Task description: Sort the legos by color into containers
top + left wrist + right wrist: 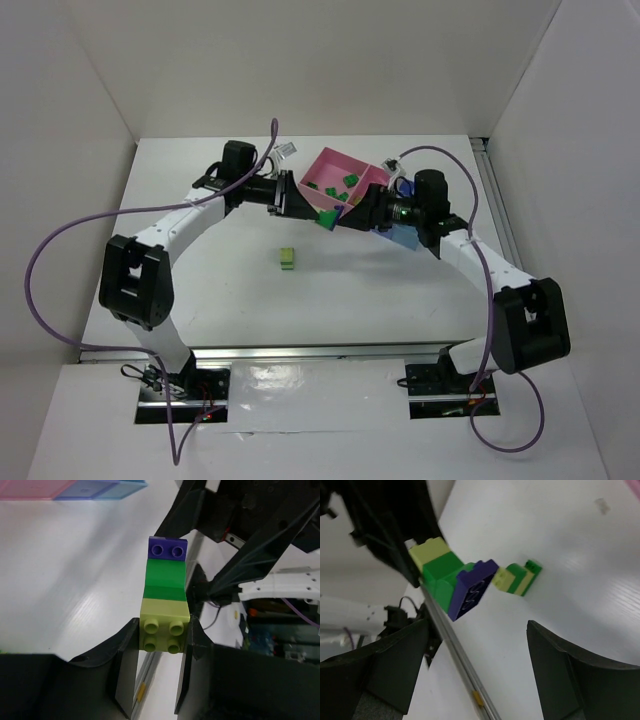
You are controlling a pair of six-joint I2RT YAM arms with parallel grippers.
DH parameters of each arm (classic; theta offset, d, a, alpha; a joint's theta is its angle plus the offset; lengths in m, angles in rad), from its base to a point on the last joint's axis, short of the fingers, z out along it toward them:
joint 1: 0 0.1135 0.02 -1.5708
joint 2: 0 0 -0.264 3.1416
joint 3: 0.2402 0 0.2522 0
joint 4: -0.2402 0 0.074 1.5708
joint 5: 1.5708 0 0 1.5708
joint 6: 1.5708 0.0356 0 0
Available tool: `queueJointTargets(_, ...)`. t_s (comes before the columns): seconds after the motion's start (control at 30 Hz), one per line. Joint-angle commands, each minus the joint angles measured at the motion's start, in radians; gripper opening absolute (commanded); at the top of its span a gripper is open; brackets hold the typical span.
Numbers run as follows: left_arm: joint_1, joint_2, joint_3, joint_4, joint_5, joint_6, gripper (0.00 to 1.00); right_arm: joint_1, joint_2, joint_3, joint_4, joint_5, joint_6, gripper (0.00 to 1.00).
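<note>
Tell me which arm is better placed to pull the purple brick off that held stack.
Right. The left gripper is shut on the lime brick of the stack, so it serves as the anchor. The right gripper is open and empty, and the purple brick at the free end faces it.

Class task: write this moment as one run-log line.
left tool: shut on brick stack | right tool: open, beside brick stack | loose bricks: on table

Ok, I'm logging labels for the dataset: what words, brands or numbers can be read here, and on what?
Nothing can be read in any view.
White tag at the far side of the table: dark marks, too small to read.
Brick stack: studs show no lettering.
</note>
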Motion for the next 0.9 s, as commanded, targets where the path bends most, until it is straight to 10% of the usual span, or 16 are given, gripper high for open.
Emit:
queueJointTargets(0.0,0.008,0.019,0.031,0.151,0.233,-0.029,0.0,-0.004,-0.004,-0.008,0.19,-0.239,0.035,0.87)
queueJointTargets(0.57,-0.011,0.06,0.052,0.133,0.253,-0.005,0.0,0.054,0.115,0.08,0.308,-0.259,0.081,0.87)
queueJointTargets(0.87,-0.02,0.06,0.043,0.096,0.23,0.039,0.0,0.063,0.174,0.152,0.275,-0.299,0.066,0.48)
